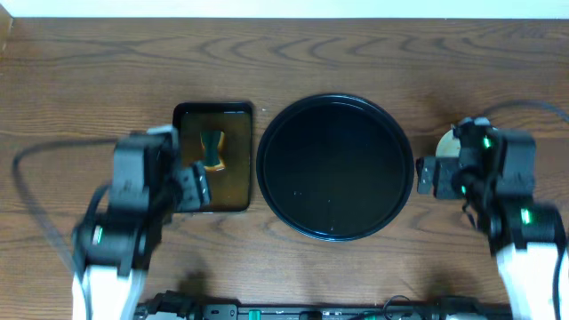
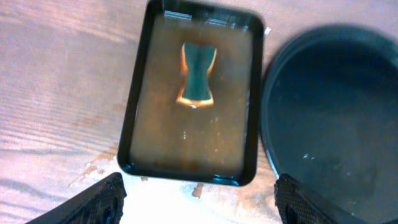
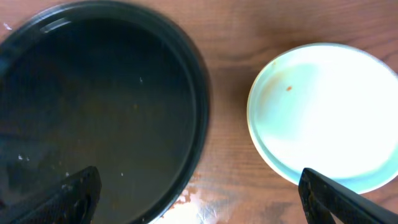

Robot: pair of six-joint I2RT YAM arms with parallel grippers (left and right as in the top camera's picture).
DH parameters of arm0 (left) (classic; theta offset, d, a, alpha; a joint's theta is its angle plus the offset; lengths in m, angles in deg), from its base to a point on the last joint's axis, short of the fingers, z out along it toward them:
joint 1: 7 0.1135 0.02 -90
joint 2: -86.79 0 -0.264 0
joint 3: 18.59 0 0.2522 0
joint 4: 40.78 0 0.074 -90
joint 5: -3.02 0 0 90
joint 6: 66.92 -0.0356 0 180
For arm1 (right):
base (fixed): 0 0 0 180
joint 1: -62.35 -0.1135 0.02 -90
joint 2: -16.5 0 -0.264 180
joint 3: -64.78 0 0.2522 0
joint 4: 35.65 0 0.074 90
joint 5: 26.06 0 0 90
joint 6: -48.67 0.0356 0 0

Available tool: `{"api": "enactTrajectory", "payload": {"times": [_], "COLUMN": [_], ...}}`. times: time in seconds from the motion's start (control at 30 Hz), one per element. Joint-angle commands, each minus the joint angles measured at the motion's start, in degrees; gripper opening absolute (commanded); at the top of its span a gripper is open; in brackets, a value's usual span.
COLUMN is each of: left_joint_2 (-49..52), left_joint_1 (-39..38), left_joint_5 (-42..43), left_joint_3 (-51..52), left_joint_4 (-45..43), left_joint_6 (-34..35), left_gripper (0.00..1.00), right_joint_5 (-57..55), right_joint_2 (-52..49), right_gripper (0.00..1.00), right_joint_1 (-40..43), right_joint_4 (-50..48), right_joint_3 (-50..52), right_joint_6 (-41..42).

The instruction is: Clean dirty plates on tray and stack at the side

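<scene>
Fingertips point(image 2: 93, 202) of my left gripper point(image 2: 202, 208) stood wide apart, nothing between them. Same on the other side: right gripper point(image 3: 205, 202) spread, holding nothing.

Landmark: round black tray point(image 1: 334, 169), glossy, raised rim, mid-table.

Left of the round black tray, just beside it but not touching, lay a smaller rectangular tray point(image 2: 134, 124) of brownish water with a sponge point(image 2: 198, 74) in it. My left gripper hung over that tray's near edge.

Right of the round black tray, apart from its rim, the plates point(image 3: 323, 118) rested on the wooden table point(image 1: 89, 71). The top one was pale mint-blue, with one small reddish speck near its left side. A second rim seemed to show beneath it; I could not tell how many were stacked. My right gripper hovered above the gap between the tray rim and the plates.
</scene>
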Motion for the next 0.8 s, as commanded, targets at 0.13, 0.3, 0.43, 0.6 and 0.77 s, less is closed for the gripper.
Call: {"api": "enactTrajectory", "payload": {"times": [0.13, 0.3, 0.43, 0.6, 0.77], "left_joint_2": [-17.4, -20.5, -20.4, -20.4, -20.4], "left_joint_1": [0.2, 0.2, 0.2, 0.2, 0.2], "left_joint_5": [0.3, 0.3, 0.3, 0.3, 0.4], "left_joint_3": [8.0, 8.0, 8.0, 8.0, 8.0], "left_joint_4": [-1.5, -0.7, 0.5, 0.9, 0.9], "left_joint_6": [0.3, 0.3, 0.3, 0.3, 0.3], "left_gripper": [0.79, 0.79, 0.79, 0.79, 0.79], "right_joint_5": [-1.1, -1.0, -1.0, -1.0, -1.0], "right_joint_2": [14.1, 16.0, 15.7, 15.7, 15.7], "right_gripper": [0.99, 0.99, 0.99, 0.99, 0.99], "right_joint_1": [-0.9, -0.9, -0.9, -0.9, -0.9], "right_joint_4": [-1.4, -1.4, -1.4, -1.4, -1.4], "right_joint_3": [4.7, 4.7, 4.7, 4.7, 4.7], "right_joint_6": [0.6, 0.6, 0.6, 0.6, 0.6]}}
